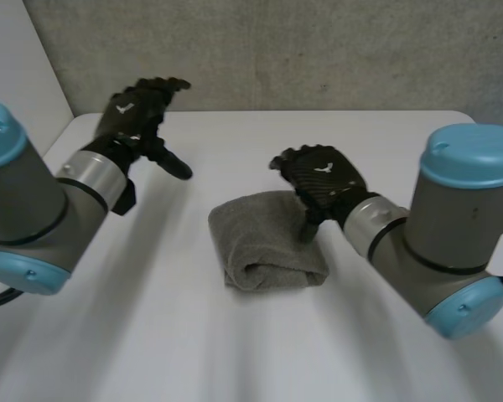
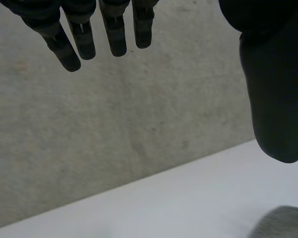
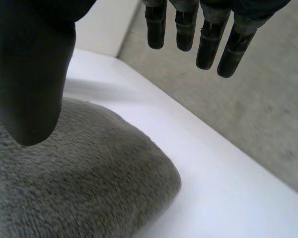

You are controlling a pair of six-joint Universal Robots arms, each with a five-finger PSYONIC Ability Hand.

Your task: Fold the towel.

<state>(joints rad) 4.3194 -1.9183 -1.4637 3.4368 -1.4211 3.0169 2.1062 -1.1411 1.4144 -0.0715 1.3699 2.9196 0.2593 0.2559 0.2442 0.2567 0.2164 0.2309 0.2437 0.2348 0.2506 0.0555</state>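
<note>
**Towel lies folded at mid-table, both hands holding nothing**

Nearest the head camera are the two arms. The left arm (image 1: 33,201) fills the lower left of the frame and the right arm (image 1: 436,226) the lower right, each with light-blue caps. Between them, at the centre of the white table (image 1: 151,335), lies the grey towel (image 1: 268,243). It is folded into a thick, compact bundle with its rolled fold toward the camera.

The right hand (image 1: 323,177) is at the towel's far right part, its thumb pointing down at the right edge. In the right wrist view its fingers (image 3: 208,39) are straight and spread well away from the thumb (image 3: 30,84). They grasp nothing, and the plush cloth lies under the palm. Whether the thumb tip touches the cloth cannot be told.

The left hand (image 1: 138,113) is in the upper left of the head view, well apart from the towel. In the left wrist view its fingers (image 2: 72,42) are straight and apart from the thumb, with nothing between them. A grey wall (image 2: 114,124) stands beyond the fingertips.
</note>
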